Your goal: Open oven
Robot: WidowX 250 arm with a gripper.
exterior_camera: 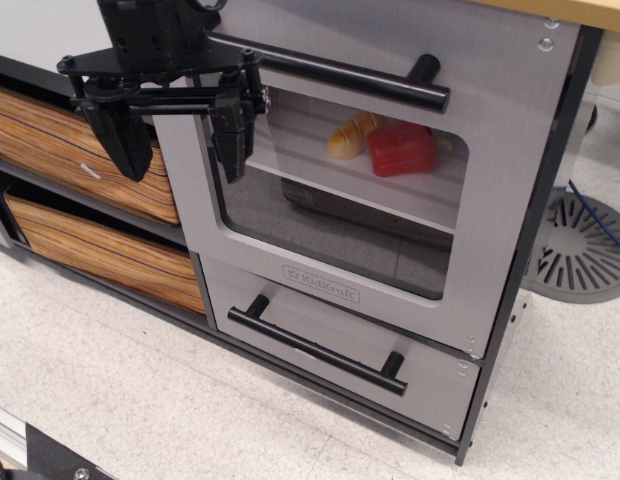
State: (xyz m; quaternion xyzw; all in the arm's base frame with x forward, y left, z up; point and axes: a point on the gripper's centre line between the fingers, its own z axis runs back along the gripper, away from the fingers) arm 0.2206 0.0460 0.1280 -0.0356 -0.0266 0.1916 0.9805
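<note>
- The oven [390, 190] stood in the toy kitchen unit, right of two wood-grain drawers [80, 150] and above a smaller grey drawer [340, 345] with its own black handle.
- Its brushed grey door looked shut, flush with the frame as far as I could see, with the long black bar handle [350, 76] running across the top.
- Through the clear window [360, 200] I could see toy food on the rack: something red [402, 148] and a yellowish piece [350, 135] just beside it.
- The tool [175, 135] hung at the door's upper left corner, its two dark fingers [230, 135] spread apart and pointing down, with nothing between them.
- One finger sat in front of the window's left edge, the other out over the upper wood-grain drawer; whether either touched the door, I could not tell.
- The tool appeared to be below the bar's left end, not around it, so I judged the grasp not yet made.
- To do this step well, I thought the fingers should straddle the bar near its middle, between the two posts, so the pull would stay even.
- The pull would likely need to follow an arc out and to the right, assuming the hinge was on that side; a straight tug risked slipping off the round bar.
- The lower drawer handle was the wrong target.
</note>
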